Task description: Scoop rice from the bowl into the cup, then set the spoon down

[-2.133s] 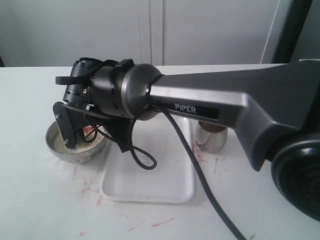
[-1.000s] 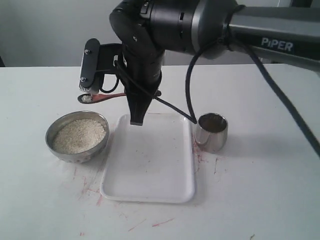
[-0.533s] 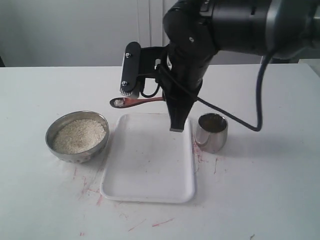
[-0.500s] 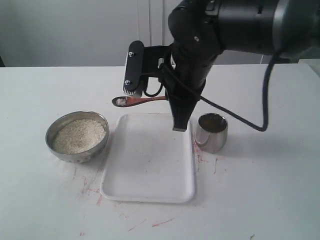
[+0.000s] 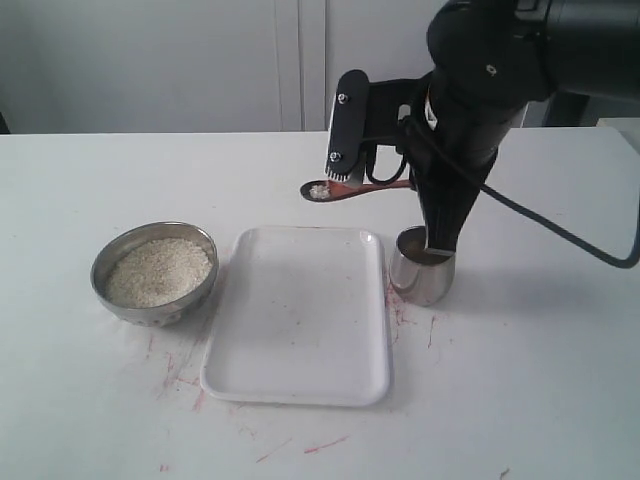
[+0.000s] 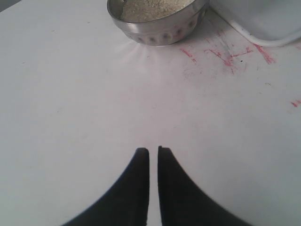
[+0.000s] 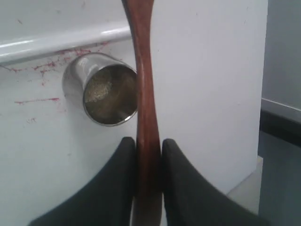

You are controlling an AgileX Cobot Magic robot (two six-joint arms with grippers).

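Note:
The steel bowl [image 5: 155, 290] holds a heap of rice [image 5: 160, 270] at the left of the table; it also shows in the left wrist view as the bowl [image 6: 160, 28] with rice [image 6: 150, 5]. The shiny cup [image 5: 422, 270] stands right of the tray, with some grains inside the cup [image 7: 106, 94]. My right gripper [image 5: 438, 238] hangs well above the cup's rim, shut on the wooden spoon [image 5: 360, 186]. The spoon lies level, its head carrying a little rice above the table behind the tray. In the right wrist view the gripper [image 7: 148, 143] clamps the spoon handle [image 7: 143, 70]. My left gripper [image 6: 153, 151] is slightly open and empty over bare table.
A white rectangular tray [image 5: 296, 380] lies between bowl and cup; its rim [image 7: 66, 40] shows near the cup. Red marks stain the table around the tray. The table's far edge [image 7: 261, 101] runs beyond the cup.
The right arm lifted the spoon with rice out of the bowl and carried it rightward across the tray to the cup. The left gripper is not seen to move.

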